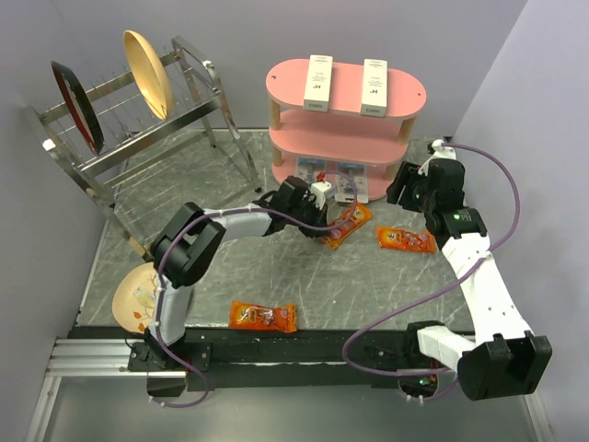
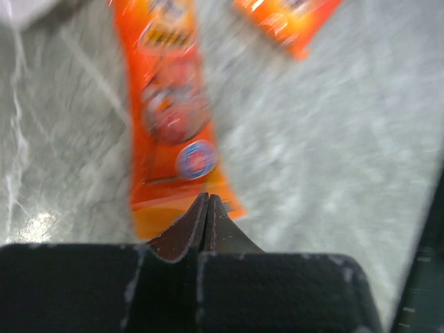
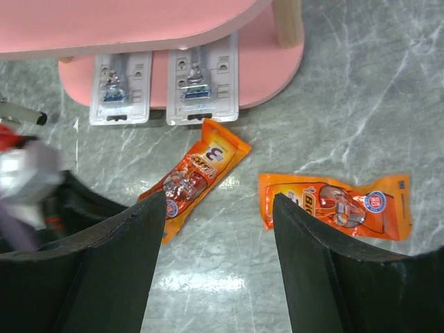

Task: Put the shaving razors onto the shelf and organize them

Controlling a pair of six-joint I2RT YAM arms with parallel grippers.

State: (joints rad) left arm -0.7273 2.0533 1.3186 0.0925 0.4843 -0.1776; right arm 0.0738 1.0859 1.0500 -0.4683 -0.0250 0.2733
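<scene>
Evidently both razors [image 3: 201,87] lay flat, side by side, on the shelf's [image 3: 270,76] bottom tier, front edges jutting past it. They looked light, stiff and slick, best pinched by a jutting card edge. The left claw [image 2: 207,208] was clenched at a packet's [image 2: 170,118] end, near them; the right claw [image 3: 218,208] hung open, apart.

Shaving razors [image 3: 202,87] are noted side by side on the bottom board of the shelf [image 3: 267,66], ahead of the parted right gripper [image 3: 220,208].
</scene>
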